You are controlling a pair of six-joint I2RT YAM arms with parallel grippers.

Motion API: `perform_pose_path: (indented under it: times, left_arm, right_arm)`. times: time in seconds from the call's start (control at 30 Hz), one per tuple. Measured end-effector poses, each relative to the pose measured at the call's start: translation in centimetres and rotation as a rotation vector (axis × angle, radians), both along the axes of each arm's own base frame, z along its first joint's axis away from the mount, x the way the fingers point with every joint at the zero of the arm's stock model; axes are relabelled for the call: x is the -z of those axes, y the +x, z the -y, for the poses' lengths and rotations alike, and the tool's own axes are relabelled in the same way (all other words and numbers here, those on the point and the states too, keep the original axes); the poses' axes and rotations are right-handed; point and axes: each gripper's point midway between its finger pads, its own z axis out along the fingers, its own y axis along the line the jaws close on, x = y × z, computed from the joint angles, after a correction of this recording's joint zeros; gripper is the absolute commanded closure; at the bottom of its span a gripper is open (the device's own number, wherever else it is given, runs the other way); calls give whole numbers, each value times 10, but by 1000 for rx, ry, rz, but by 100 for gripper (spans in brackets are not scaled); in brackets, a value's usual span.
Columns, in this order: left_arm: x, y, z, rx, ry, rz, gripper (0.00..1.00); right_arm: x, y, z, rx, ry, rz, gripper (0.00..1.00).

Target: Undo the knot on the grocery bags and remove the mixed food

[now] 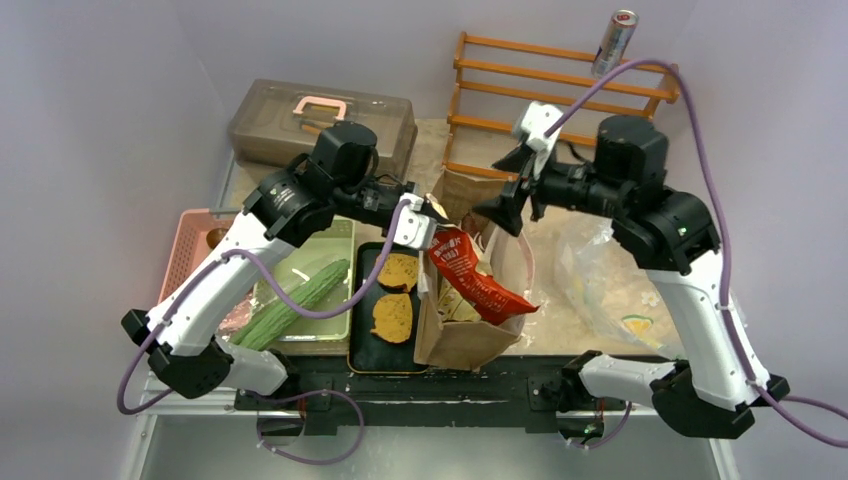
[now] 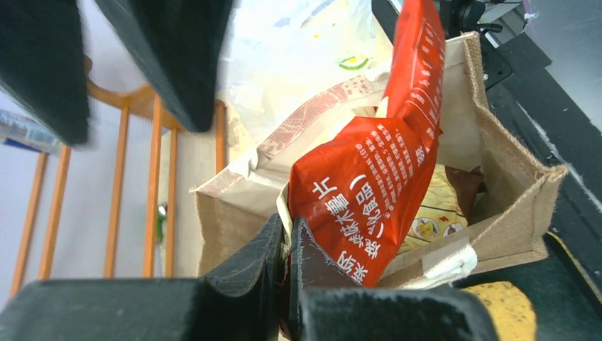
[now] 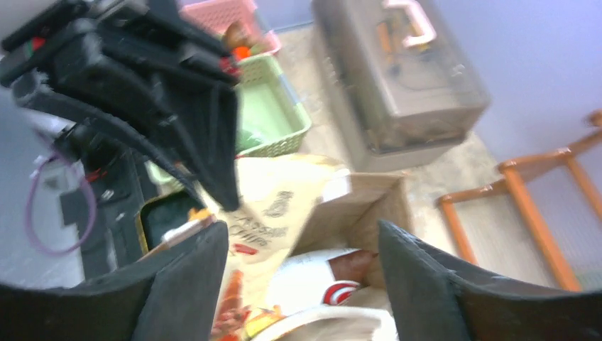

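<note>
Two toasts (image 1: 398,272) (image 1: 392,317), one cucumber (image 1: 295,300) — perhaps two bags (image 1: 465,345) (image 1: 610,280)

Pale lilac walls (image 1: 90,120) on three sides, soft even light, sandy beige bench (image 1: 432,150), orange wooden rack (image 1: 560,79) at 1 o'clock by the back wall

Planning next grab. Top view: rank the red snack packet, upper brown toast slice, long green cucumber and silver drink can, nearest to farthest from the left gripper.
1. red snack packet, in the left gripper.
2. upper brown toast slice, black tray.
3. long green cucumber, green basket, left.
4. silver drink can, far back right.
</note>
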Motion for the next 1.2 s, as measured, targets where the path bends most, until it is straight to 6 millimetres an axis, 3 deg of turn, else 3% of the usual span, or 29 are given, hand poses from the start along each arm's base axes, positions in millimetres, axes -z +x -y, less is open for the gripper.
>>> perform_pose_path:
  times: [0.1, 0.2, 0.37, 0.57, 0.6, 0.7, 0.83, 0.87, 1.17, 1.2]
  left_arm:
    - [-1, 4, -7, -45, 1, -36, 100]
    - [-6, 20, -12, -129, -19, -91, 100]
    - [-23, 43, -15, -264, -94, -170, 100]
    - [-47, 49, -11, -333, -185, -256, 100]
    - [-51, 50, -10, -340, -198, -265, 100]
    - [-60, 54, -12, -370, -229, -286, 100]
    - [-71, 72, -26, -435, -288, -323, 100]
    - [-74, 76, -30, -450, -302, -338, 100]
    - [-90, 75, -42, -439, -366, -428, 100]
    - [-91, 76, -42, -441, -369, -426, 100]
  right_arm:
    - [-27, 15, 18, 98, 68, 21, 2]
    - [-33, 14, 25, 117, 91, 6, 1]
    - [-7, 1, 19, 59, 66, -112, 1]
    - [23, 5, 15, 56, 18, -208, 3]
    - [26, 6, 15, 55, 10, -215, 9]
    - [32, 8, 15, 48, -14, -213, 42]
    - [37, 1, 22, 44, -36, -177, 96]
    - [34, 1, 24, 48, -37, -151, 100]
    - [12, 11, 35, 114, -24, 19, 100]
    - [11, 14, 35, 119, -23, 26, 96]
